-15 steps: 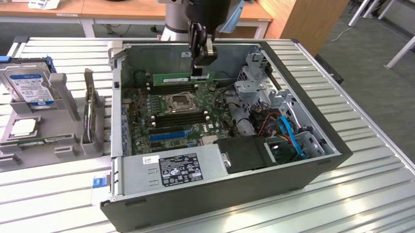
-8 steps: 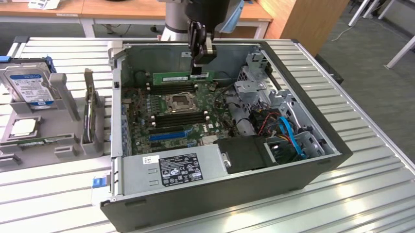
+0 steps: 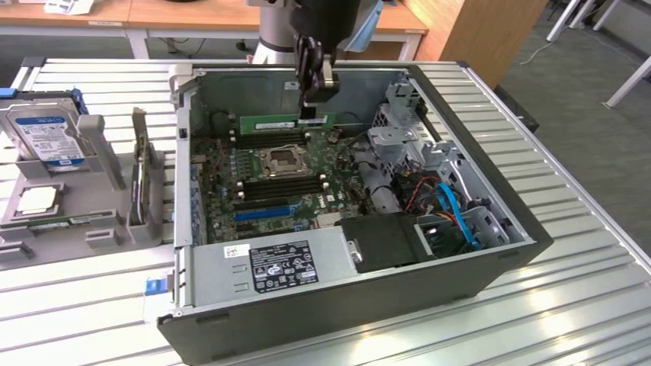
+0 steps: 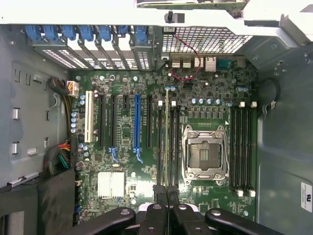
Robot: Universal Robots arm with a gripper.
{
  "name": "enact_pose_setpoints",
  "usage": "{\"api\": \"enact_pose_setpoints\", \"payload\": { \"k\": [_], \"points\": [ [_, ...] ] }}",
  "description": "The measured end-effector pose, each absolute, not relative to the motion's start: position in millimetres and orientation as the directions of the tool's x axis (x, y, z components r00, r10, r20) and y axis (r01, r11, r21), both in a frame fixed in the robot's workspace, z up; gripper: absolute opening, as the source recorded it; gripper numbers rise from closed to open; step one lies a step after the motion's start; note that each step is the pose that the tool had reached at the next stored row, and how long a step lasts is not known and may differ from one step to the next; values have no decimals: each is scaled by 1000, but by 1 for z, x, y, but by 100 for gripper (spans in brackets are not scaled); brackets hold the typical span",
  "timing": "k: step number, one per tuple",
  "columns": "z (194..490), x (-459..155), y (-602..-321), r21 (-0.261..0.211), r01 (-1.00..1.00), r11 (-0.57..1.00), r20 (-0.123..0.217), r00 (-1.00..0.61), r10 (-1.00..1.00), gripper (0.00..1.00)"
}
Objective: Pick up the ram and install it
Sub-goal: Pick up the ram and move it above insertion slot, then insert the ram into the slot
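The ram (image 3: pixel 277 122) is a thin green stick held level inside the open computer case (image 3: pixel 529 244). It hangs well above the nearer bank of black memory slots (image 3: pixel 270 141) on the motherboard (image 3: pixel 219 194). My gripper (image 3: pixel 311 113) reaches down from above and is shut on the stick's end at the exterior view's right. In the wrist view the ram (image 4: pixel 167 132) shows edge-on as a thin line between two black slots beside the CPU socket (image 4: pixel 205 154). There my gripper (image 4: pixel 167 195) pinches it between dark fingertips. Whether the stick touches a slot I cannot tell.
A metal CPU socket (image 3: pixel 283 160) sits mid-board, with more black slots (image 3: pixel 280 187) and a blue expansion slot (image 3: pixel 259 213) nearer. A power supply (image 3: pixel 274 263), drive cage (image 3: pixel 402 145) and blue cables (image 3: pixel 453 210) crowd the case. A hard drive (image 3: pixel 46 137) stands in a grey holder outside.
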State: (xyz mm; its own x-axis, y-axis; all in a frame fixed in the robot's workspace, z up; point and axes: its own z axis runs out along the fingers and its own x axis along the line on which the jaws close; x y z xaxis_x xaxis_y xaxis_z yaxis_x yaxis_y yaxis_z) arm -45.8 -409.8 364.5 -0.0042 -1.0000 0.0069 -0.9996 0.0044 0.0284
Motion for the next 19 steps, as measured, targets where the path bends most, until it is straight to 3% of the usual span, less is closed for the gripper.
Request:
{"api": "enact_pose_setpoints", "payload": {
  "k": [19],
  "points": [
    [357,-46,-410,28,-1000,4,7,-4,-1000,12]
  ]
}}
